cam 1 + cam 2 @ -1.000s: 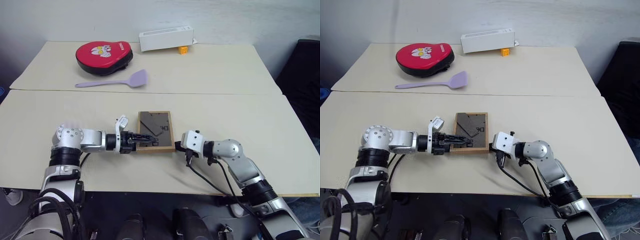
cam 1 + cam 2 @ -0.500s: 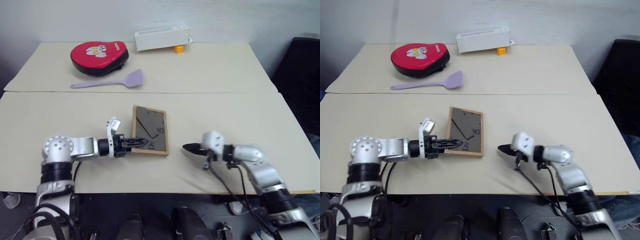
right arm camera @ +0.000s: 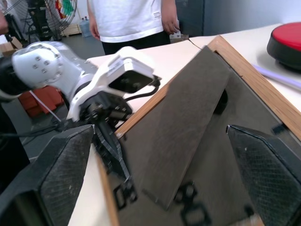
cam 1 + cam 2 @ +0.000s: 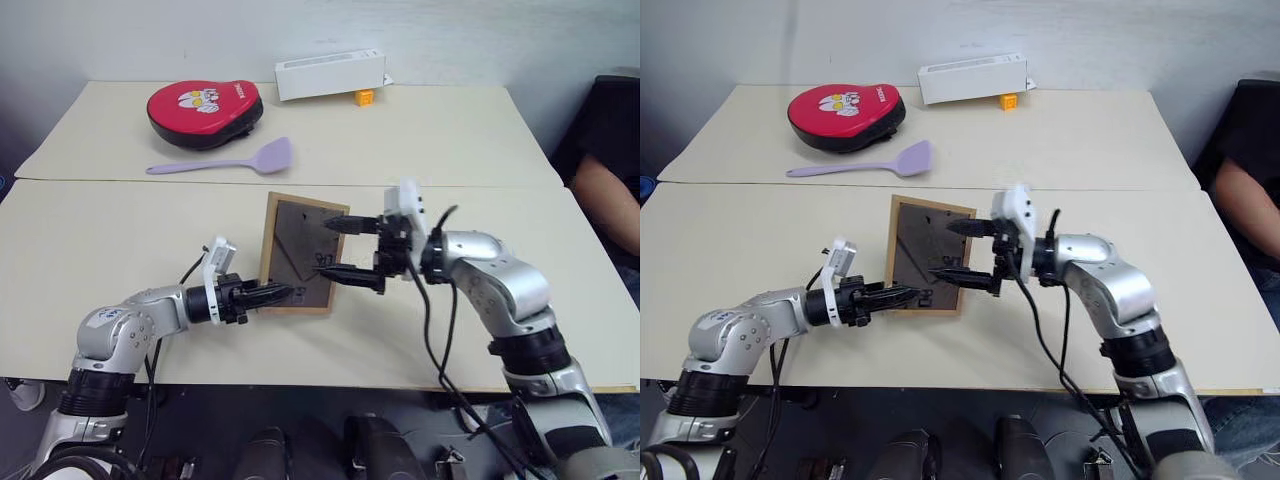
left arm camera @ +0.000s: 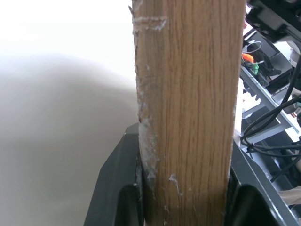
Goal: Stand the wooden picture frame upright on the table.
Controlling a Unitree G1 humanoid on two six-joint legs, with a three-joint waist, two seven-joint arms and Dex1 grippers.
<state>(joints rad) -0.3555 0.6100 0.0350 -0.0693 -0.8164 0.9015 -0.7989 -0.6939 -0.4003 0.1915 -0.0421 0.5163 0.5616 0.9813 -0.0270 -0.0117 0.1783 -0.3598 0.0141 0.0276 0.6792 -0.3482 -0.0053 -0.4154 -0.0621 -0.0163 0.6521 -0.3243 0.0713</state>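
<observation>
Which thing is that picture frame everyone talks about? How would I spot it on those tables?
Look at the near table, the one closest to the robot, around its middle between the two arms. There the wooden picture frame is tilted up, its lower edge clamped in the left gripper. Unlike the red pad, lilac spatula and white box on the far table, it is a light-wood rectangle with a dark back panel.

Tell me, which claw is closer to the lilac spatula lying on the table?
The right claw. It hangs open at the wooden picture frame's back, just nearer than the lilac plastic spatula. The left claw grips the frame's near edge, farther away.
</observation>
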